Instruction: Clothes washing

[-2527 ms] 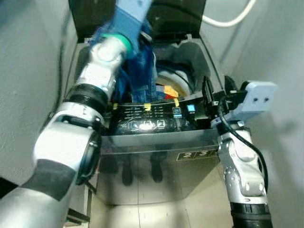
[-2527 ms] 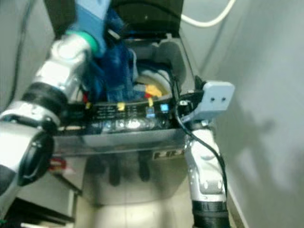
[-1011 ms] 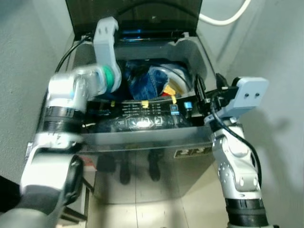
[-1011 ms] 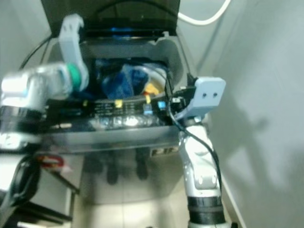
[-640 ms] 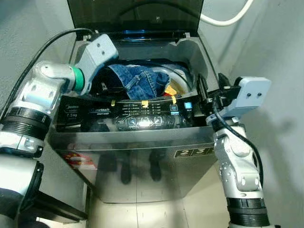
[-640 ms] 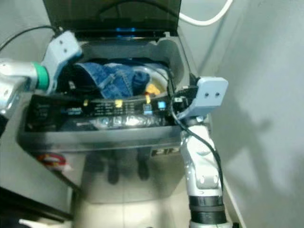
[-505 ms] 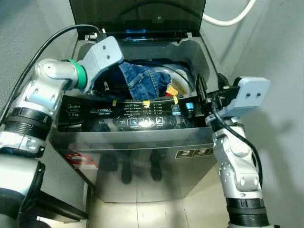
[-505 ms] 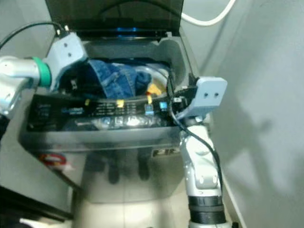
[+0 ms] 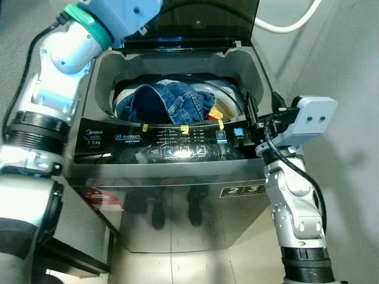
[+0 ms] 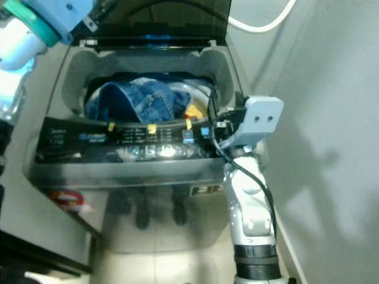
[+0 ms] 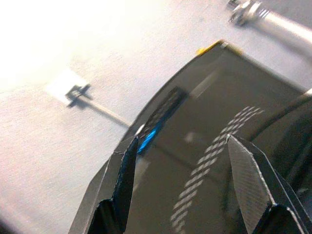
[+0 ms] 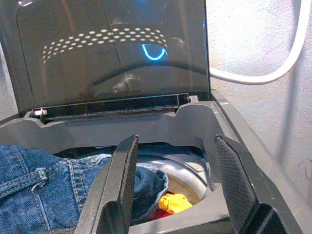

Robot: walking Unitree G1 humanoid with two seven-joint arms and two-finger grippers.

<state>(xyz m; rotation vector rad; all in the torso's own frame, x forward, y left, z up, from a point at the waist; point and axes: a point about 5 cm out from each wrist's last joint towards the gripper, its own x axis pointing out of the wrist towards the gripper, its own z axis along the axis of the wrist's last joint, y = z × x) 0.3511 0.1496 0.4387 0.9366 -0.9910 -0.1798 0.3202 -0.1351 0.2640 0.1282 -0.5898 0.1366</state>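
Denim jeans in drum | left tool spread, empty | right tool spread, empty

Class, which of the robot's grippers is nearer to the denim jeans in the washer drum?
Right. The right gripper hovers at the drum's right rim beside the denim jeans; the left gripper is raised by the open lid.

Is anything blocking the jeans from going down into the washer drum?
Nothing visible does. The lid stands open, and the jeans already lie heaped in the drum opening, over yellow and red clothes.
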